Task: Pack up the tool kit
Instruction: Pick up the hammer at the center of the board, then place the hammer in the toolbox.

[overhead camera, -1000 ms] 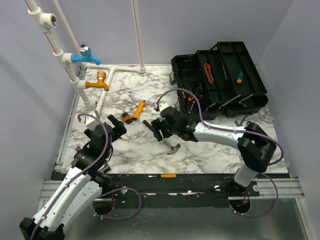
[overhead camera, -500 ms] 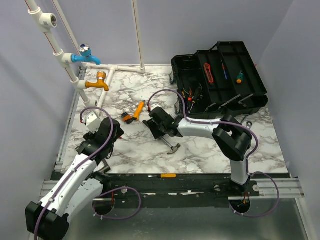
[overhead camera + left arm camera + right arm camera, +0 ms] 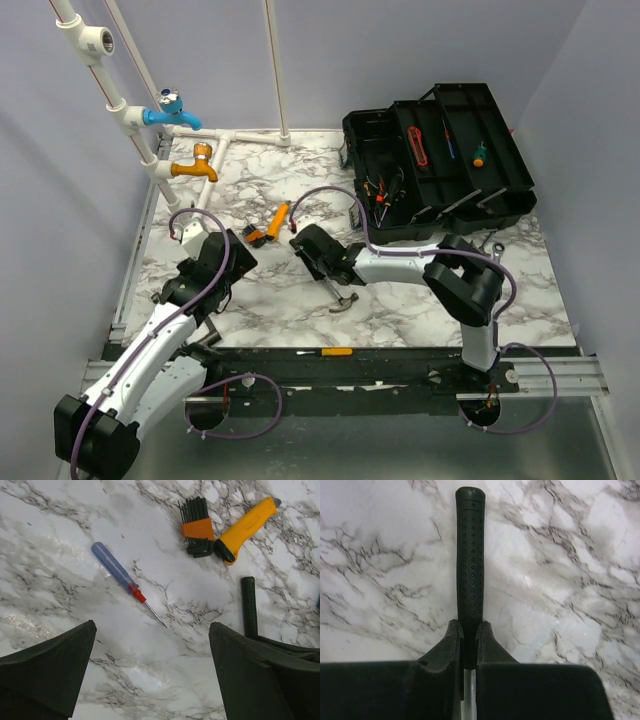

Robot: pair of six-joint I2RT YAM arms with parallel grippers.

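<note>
The black toolbox (image 3: 440, 160) stands open at the back right, with several tools inside. A hammer lies on the marble, its metal head (image 3: 345, 300) toward the front. My right gripper (image 3: 312, 252) is shut on the hammer's black dotted handle (image 3: 470, 555), fingers (image 3: 452, 640) pinching its lower end near the steel shaft. My left gripper (image 3: 151, 627) hangs open over bare marble. A blue-handled screwdriver (image 3: 120, 577) lies just beyond the left gripper. Farther off are an orange-held hex key set (image 3: 196, 527) and a yellow utility knife (image 3: 245, 527).
White pipes with a blue tap (image 3: 170, 112) and an orange tap (image 3: 195, 168) run along the back left. A wrench (image 3: 490, 243) lies by the toolbox's front right. A yellow-handled screwdriver (image 3: 335, 352) rests on the front rail. The hammer's handle end (image 3: 249, 605) shows in the left wrist view.
The right gripper has moved left along the hammer and closed on its handle. The left arm has lowered slightly toward the small tools, still open.
</note>
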